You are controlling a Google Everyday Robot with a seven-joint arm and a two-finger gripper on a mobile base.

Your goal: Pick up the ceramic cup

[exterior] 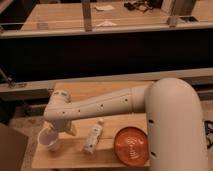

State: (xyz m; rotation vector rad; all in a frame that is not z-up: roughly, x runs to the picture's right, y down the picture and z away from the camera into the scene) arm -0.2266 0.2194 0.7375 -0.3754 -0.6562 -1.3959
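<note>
A small wooden desk [107,91] stands in dim, warm light. Behind it a pale ledge [190,75] runs below a dark panel [100,55]. Beyond lies a larger wooden tabletop [60,15], perhaps carrying papers [104,7].

The single camera sits high beside the arm [100,106], facing forward and down, close over the surface [102,91], with the tool [51,134] at its near left corner.

hand [48,134] at ceramic cup [51,144], white bottle [93,137] lying near, bare table [70,152] gap between
</note>
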